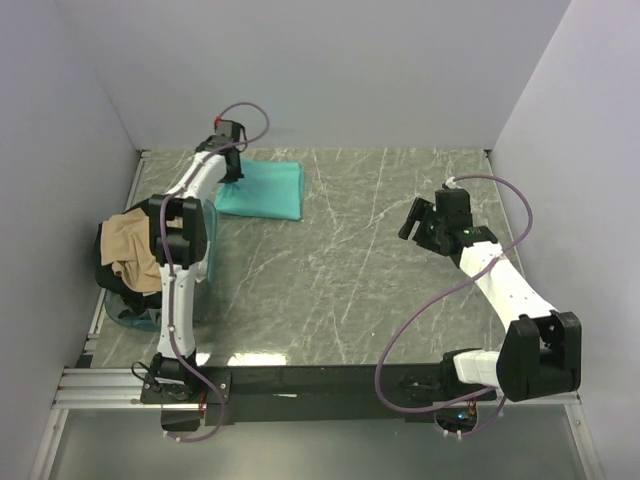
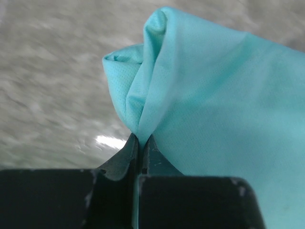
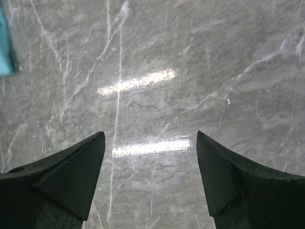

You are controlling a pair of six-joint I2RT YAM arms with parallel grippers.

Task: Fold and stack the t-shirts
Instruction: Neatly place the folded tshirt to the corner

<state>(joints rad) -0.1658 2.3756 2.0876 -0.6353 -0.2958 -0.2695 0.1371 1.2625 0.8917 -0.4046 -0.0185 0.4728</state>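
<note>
Right gripper (image 1: 415, 228) hangs above the bare table (image 1: 350, 270) on the right side, its two fingers spread wide with nothing between them; in its wrist view the gripper (image 3: 150, 136) looks down on the marble top (image 3: 157, 57) only, with a small edge of teal cloth (image 3: 4, 47) at the far left border. On the left side, near the left arm's elbow, stands a bluish tub (image 1: 130, 318). A tan shirt (image 1: 128, 250) lies crumpled on top of it, and some dark cloth (image 1: 106, 275) shows under the tan one. Farther back, near the rear wall, the teal shirt (image 1: 268, 190) lies folded flat on the table. The left gripper (image 1: 233, 172) is at the left edge of this shirt. In its wrist view the left gripper (image 2: 139, 138) has the fingers pressed together on a fold of the teal shirt (image 2: 214, 95), and the pinched cloth rises in a bunched ridge above the table.
</note>
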